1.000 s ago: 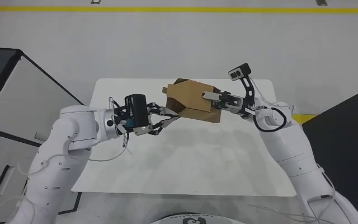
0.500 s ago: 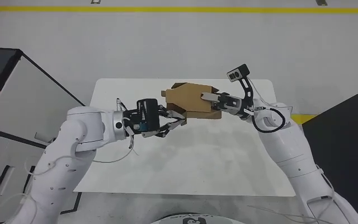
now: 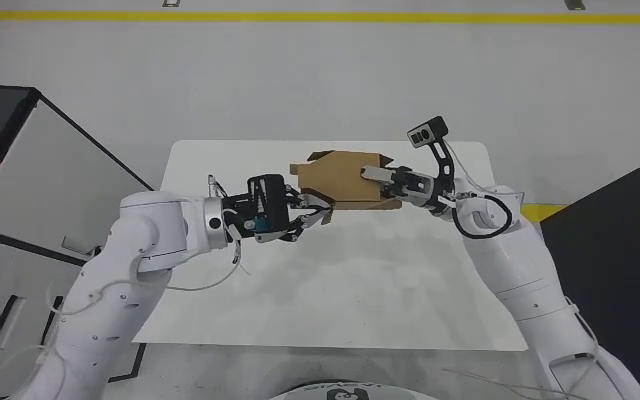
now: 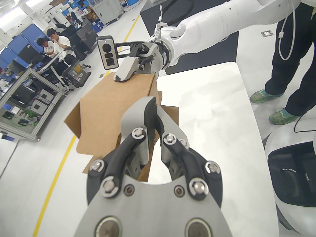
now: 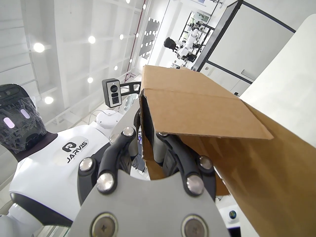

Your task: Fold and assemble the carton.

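Note:
A brown cardboard carton (image 3: 343, 178), partly opened with loose flaps, hangs over the back middle of the white table (image 3: 340, 290). My left gripper (image 3: 318, 213) is shut on the carton's lower flap edge at its near left end. In the left wrist view its fingertips (image 4: 152, 111) pinch that flap of the carton (image 4: 111, 104). My right gripper (image 3: 375, 176) is shut on the panel at the right end. In the right wrist view it (image 5: 148, 134) straddles a side wall of the carton (image 5: 197, 104). The left wrist view shows the right gripper (image 4: 124, 75) on the far top edge.
The white table's front half (image 3: 330, 310) lies bare below the arms. A black framed panel (image 3: 30, 130) stands off the table's left side and a dark block (image 3: 600, 230) off its right. A yellow floor line (image 3: 320, 16) runs behind.
My left gripper has moved slightly right, still shut on the carton's lower flap. The carton has swung from a tilted, corner-down pose to nearly level. The right gripper kept its hold.

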Robot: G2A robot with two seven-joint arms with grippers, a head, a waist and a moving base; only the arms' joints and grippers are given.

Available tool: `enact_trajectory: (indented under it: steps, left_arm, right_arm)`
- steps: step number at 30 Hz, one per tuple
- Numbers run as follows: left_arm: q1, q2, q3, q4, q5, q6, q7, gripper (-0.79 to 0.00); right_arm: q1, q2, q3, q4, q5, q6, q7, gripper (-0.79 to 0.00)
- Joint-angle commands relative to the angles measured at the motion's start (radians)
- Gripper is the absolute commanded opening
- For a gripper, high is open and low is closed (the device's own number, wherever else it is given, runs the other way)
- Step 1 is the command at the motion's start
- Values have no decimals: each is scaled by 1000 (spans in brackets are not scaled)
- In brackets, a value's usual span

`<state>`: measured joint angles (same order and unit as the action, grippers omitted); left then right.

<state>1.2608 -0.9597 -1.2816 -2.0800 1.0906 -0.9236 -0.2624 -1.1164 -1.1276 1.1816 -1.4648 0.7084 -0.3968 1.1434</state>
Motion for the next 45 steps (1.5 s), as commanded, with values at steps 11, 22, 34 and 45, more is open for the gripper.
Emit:
enact_trajectory:
  steps: [11, 22, 34, 45]
  left_arm:
    - [35, 6, -41, 30, -44, 50, -1, -785]
    - [39, 9, -41, 33, -70, 63, -22, -785]
    - [28, 9, -29, 44, -93, 71, -23, -785]
    - [24, 10, -33, 31, -98, 54, 7, -785]
  right_arm:
    - [-9, 2, 28, -7, 41, -30, 71, -785]
    - [-21, 4, 48, -9, 59, -46, 96, -785]
    - [-27, 6, 51, -15, 38, -22, 127, -785]
    - [-30, 9, 47, -18, -33, 31, 93, -785]
